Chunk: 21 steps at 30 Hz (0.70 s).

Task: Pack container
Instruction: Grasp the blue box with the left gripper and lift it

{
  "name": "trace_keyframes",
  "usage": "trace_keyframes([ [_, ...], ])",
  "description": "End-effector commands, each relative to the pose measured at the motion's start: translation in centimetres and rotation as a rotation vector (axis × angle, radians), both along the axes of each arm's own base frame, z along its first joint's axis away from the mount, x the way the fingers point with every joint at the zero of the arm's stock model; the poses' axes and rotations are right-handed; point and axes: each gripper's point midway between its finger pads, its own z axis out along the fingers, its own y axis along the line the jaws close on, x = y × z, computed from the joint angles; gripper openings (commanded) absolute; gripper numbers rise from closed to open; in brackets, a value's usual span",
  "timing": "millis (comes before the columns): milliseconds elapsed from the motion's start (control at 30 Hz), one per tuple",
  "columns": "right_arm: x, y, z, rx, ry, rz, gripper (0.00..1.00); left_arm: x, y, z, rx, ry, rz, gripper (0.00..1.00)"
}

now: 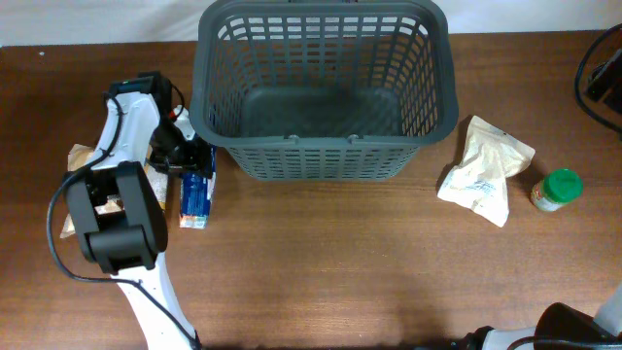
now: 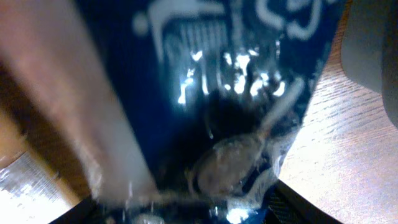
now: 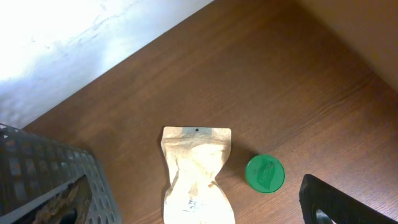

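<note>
At the table's far edge, centre, sits the container (image 1: 321, 156), a dark grey slotted basket. It's open side up and looks empty, so packing is prob. at its first item. Just beside its L front corner, the left gripper (image 1: 192, 165) is down on the middle of a blue packet (image 1: 197, 194), which lies flat on the table (image 1: 340, 272) w/ its long side running away from the basket wall. The approach across the middle makes sense: the packet is thin, so its long edges give the fingers something to bite. The left wrist view is all blurred blue foil (image 2: 205, 74), creased near the bottom, so the cam is very close. Can't tell whether the fingers are clamped on it or only straddling it. A tan packet (image 1: 80, 157) lies partly hidden under that arm. On the R side, a pale pouch (image 1: 484, 173) and a green-lidded jar (image 1: 557, 190) wait near each other, apart from the basket. The right gripper (image 3: 196, 208) hangs above them w/ fingers (image 3: 333, 205) spread wide, nothing between. It's prob. parked clear so the L arm can work the basket first. Risk: the foil is slick and may slip on the lift.
</note>
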Motion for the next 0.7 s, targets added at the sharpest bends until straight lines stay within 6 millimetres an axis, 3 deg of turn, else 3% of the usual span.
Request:
trace_keyframes([
  [0, -0.1, -0.5, 0.2, -0.009, -0.001, -0.024, 0.99, -0.4, 0.1, -3.3, 0.004, 0.063, -0.032, 0.58],
  [367, -0.1, -0.5, 0.2, -0.009, -0.001, -0.024, 0.99, -0.8, 0.1, -4.9, 0.006, 0.105, 0.006, 0.58],
  [400, -0.1, -0.5, 0.2, -0.009, -0.001, -0.024, 0.99, -0.8, 0.0, -4.9, 0.006, 0.105, 0.005, 0.54],
  [467, -0.1, -0.5, 0.2, -0.009, -0.001, -0.024, 0.99, -0.8, 0.1, -4.9, 0.007, 0.106, 0.011, 0.17],
  [500, -0.1, -0.5, 0.2, -0.009, -0.001, -0.024, 0.99, -0.8, 0.1, -4.9, 0.008, 0.109, 0.020, 0.10],
  [567, -0.1, -0.5, 0.2, -0.009, -0.001, -0.024, 0.99, -1.1, 0.0, -4.8, 0.008, 0.120, 0.028, 0.02],
  [667, -0.1, -0.5, 0.2, -0.009, -0.001, -0.024, 0.99, -1.5, -0.1, -4.7, 0.009, 0.143, 0.047, 0.02],
])
